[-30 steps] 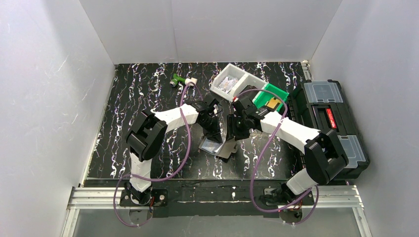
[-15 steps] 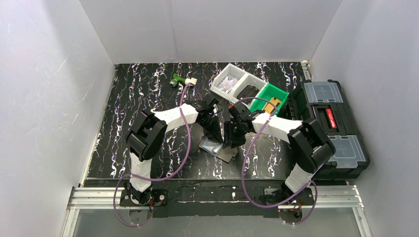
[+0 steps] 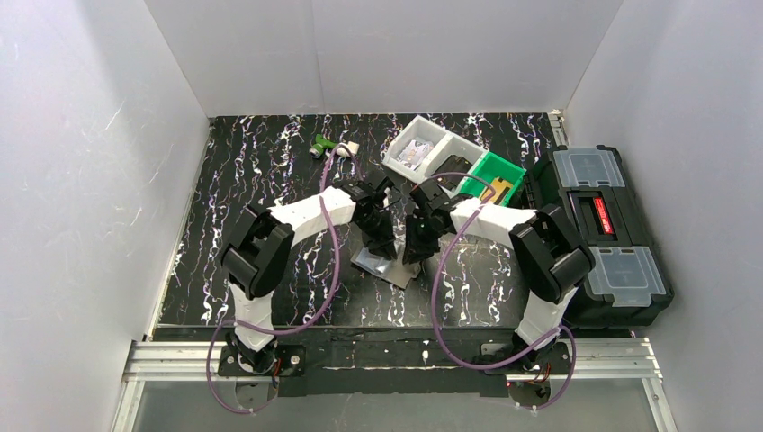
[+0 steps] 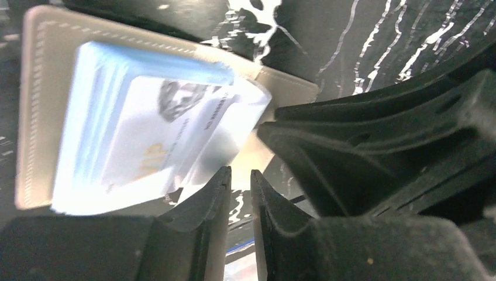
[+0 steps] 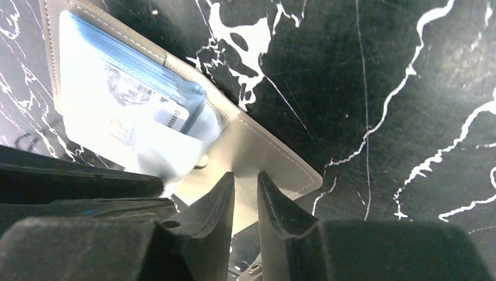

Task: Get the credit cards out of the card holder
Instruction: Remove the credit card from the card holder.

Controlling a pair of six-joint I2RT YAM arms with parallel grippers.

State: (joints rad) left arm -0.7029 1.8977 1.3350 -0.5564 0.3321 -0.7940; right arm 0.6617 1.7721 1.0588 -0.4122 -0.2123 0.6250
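The card holder (image 3: 389, 267) lies open on the black marbled table between my two grippers. In the left wrist view the card holder (image 4: 47, 76) is grey with stitched edges, and its shiny sleeves hold light blue and white credit cards (image 4: 146, 134). The right wrist view shows the same cards (image 5: 117, 111) in the holder (image 5: 275, 161). My left gripper (image 4: 241, 175) has its jaws nearly together and empty, just beside the sleeves. My right gripper (image 5: 245, 178) is also closed to a narrow slit, its tips over the holder's bare flap. In the top view, left gripper (image 3: 381, 245) and right gripper (image 3: 414, 249) stand close together.
A white bin (image 3: 421, 149) and a green bin (image 3: 493, 176) stand at the back right. A black toolbox (image 3: 601, 225) lies along the right edge. A small green and white object (image 3: 329, 145) lies at the back. White walls enclose the table.
My right gripper has moved slightly left at the card holder, close to my left gripper. The holder has shifted slightly left.
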